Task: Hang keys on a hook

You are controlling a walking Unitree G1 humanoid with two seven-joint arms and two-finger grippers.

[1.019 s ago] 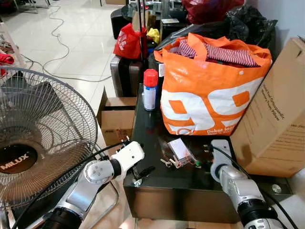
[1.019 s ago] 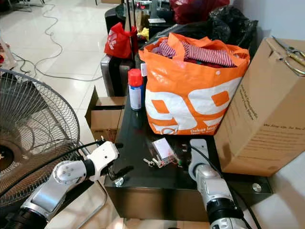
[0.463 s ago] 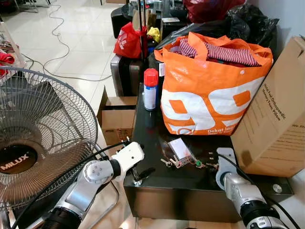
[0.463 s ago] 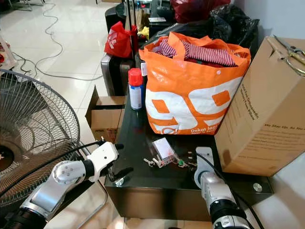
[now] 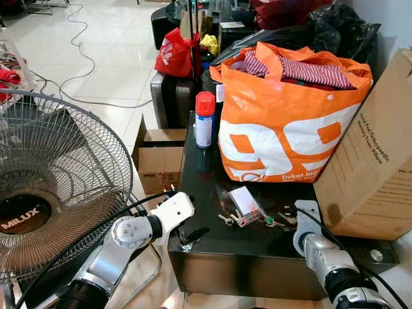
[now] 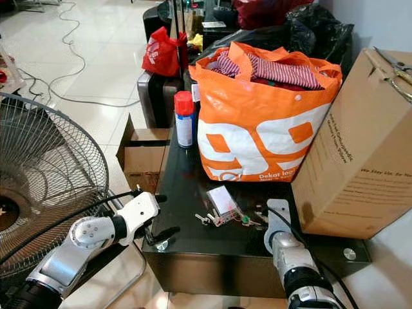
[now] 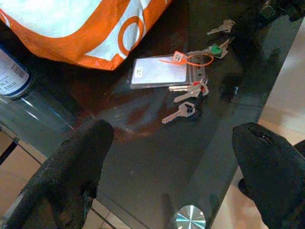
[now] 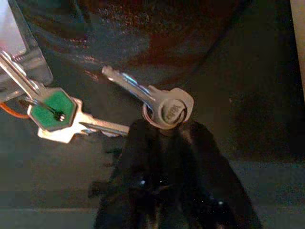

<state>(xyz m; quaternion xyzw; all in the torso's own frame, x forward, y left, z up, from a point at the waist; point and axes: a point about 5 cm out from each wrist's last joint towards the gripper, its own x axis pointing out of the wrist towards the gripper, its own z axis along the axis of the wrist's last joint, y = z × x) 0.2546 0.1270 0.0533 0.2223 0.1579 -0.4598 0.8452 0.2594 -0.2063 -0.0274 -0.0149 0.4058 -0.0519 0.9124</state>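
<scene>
Keys (image 6: 226, 217) lay near the table's (image 6: 187, 193) front edge, nearest the right gripper (image 8: 169, 131), whose closed fingers pinched one key's head; left fingers (image 7: 71, 167) stood wide.

One fan (image 5: 45, 193), one orange bag (image 5: 283, 122), one spray can (image 5: 204, 120)

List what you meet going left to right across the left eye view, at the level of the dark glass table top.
Fan → left gripper at the table's near-left corner → keys with the clear card holder on the table → right gripper at the keys' right end → cardboard box.
</scene>
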